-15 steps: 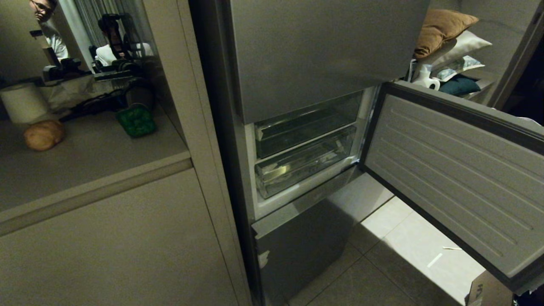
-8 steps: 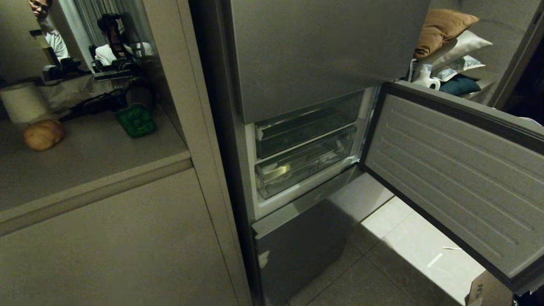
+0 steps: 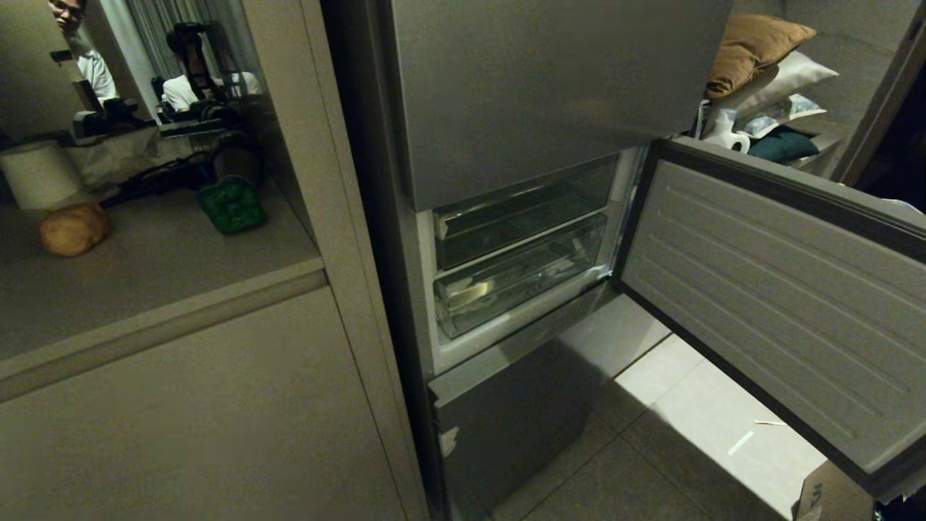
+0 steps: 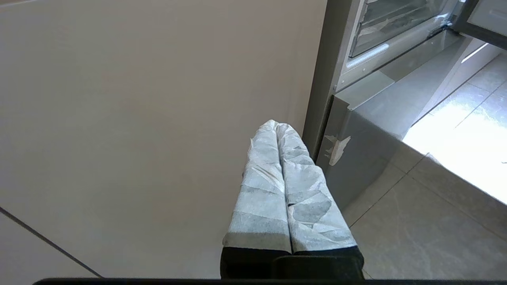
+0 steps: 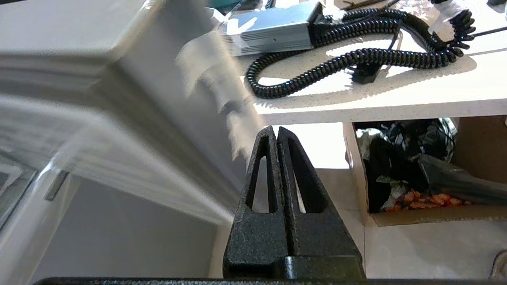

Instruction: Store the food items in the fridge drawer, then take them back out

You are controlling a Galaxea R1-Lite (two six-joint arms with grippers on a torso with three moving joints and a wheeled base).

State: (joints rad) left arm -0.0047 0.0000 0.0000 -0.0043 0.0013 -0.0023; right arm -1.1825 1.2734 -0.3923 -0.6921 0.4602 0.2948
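Beige cabinet front point(image 3: 181, 405) beside pale tiled floor point(image 3: 651, 449); stacked cushions point(image 3: 767, 65) lie far right.

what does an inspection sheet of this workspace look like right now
surface: beige counter left of the fridge
job's things: tan-brown rounded potato on the counter; clear plastic fridge drawers pushed in, grey fridge door open
clutter: green studded object, white cylinder
grippers: left gripper shut, empty, by the cabinet front; right gripper shut, empty
cables: black coiled cord on a white worktop
surroundings: stacked cushions, open cardboard box, tiled floor, people in the background
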